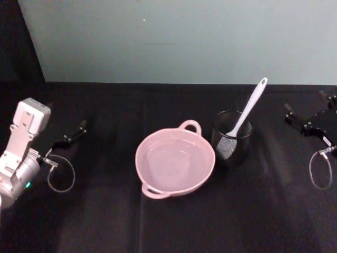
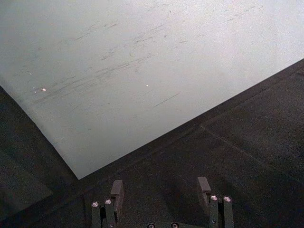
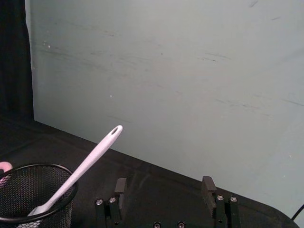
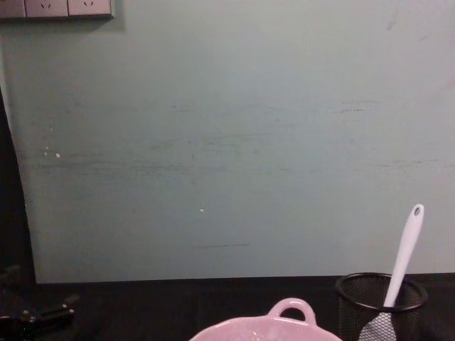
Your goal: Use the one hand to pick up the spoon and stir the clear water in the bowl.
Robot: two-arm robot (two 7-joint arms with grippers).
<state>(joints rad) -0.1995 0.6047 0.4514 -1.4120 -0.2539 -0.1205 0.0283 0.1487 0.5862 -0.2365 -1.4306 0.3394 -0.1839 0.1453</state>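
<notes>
The pale pink bowl (image 1: pixel 152 169) sits mid-table holding clear water, with a loop handle on its far rim; its rim also shows in the chest view (image 4: pixel 245 331). The white spoon (image 1: pixel 249 108) stands scoop-down in a black wire-mesh cup (image 1: pixel 239 151) just right of the bowl, its handle leaning up and to the right. The chest view shows the spoon (image 4: pixel 403 258) too, as does the right wrist view (image 3: pixel 90 163). My right gripper (image 1: pixel 305 103) (image 3: pixel 164 187) rests open, well right of the cup. Far left of the bowl, my left gripper (image 1: pixel 79 130) (image 2: pixel 160 190) is open and holds nothing.
A black cloth covers the table (image 1: pixel 174 226). A pale green wall panel (image 4: pixel 227 142) stands behind it. Thin cable loops hang beside each wrist, left (image 1: pixel 62 176) and right (image 1: pixel 320 171). Bare cloth lies between my left gripper and the bowl.
</notes>
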